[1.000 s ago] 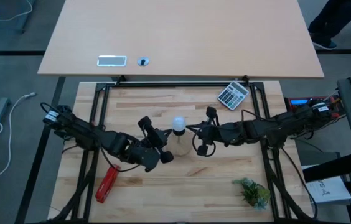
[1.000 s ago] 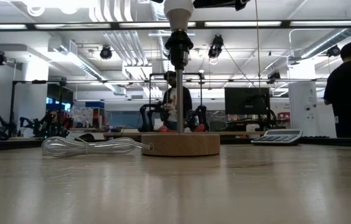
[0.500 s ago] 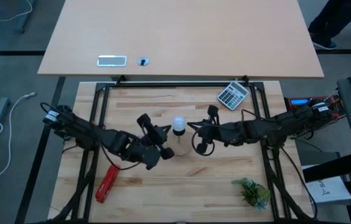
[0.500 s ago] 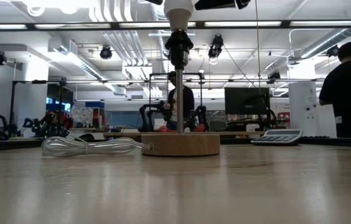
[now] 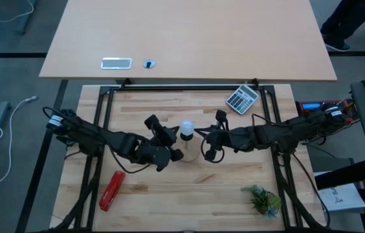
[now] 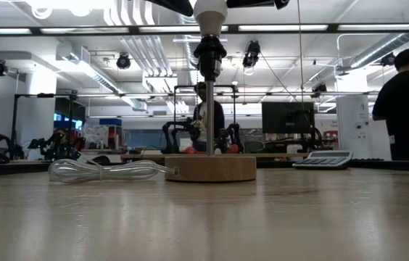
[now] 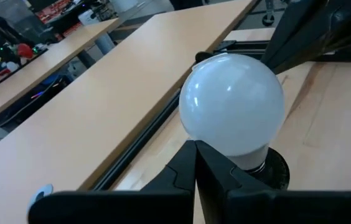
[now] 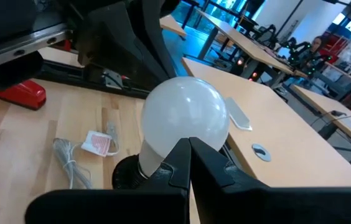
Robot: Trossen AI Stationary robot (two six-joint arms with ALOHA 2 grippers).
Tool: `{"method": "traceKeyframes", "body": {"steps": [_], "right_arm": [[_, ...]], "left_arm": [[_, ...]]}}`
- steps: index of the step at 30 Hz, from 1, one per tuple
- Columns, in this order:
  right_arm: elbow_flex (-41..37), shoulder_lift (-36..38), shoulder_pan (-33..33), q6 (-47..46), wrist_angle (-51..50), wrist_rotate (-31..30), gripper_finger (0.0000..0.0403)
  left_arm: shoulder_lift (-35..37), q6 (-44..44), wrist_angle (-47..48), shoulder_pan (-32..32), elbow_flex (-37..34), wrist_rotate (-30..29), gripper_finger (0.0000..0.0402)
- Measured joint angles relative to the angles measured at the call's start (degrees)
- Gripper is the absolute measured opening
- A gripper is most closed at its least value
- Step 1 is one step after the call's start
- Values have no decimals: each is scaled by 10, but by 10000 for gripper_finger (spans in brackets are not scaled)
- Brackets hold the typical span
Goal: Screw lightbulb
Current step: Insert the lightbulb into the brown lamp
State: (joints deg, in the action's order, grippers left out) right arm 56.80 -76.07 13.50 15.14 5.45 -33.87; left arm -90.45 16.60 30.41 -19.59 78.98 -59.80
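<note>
The white lightbulb stands upright with its narrow end in the black socket of a lamp. The lamp has a thin pole on a round tan wooden disc. My left gripper is shut, with its tip right at the bulb's lower left side. My right gripper is shut, with its tip right at the bulb's opposite side. The bulb also shows in the left wrist view and the right wrist view. My left gripper comes at the bulb's lower part level, from the table's left. Its shut fingertips stand in front of the bulb, and I cannot tell whether they touch it. My right gripper comes level from the table's right, and I cannot tell whether its shut fingertips touch the bulb.
A clear cord with a paper tag lies beside the disc. A calculator lies at the far right, a red tool at the near left and a green sprig at the near right. A person stands beyond the table.
My left gripper has moved toward the bulb, rightward and toward the table's far edge, and now shows beside the bulb at the top of the low view. The bulb and lamp have stayed where they were.
</note>
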Motion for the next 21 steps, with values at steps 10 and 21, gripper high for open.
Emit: {"method": "traceKeyframes", "body": {"steps": [10, 21], "right_arm": [[0, 0, 0, -9, 0, 12, 0], [0, 7, 1, -21, -23, -27, 0]], "left_arm": [[-1, 0, 9, 1, 0, -8, 0], [13, 3, 24, -46, 0, -19, 0]]}}
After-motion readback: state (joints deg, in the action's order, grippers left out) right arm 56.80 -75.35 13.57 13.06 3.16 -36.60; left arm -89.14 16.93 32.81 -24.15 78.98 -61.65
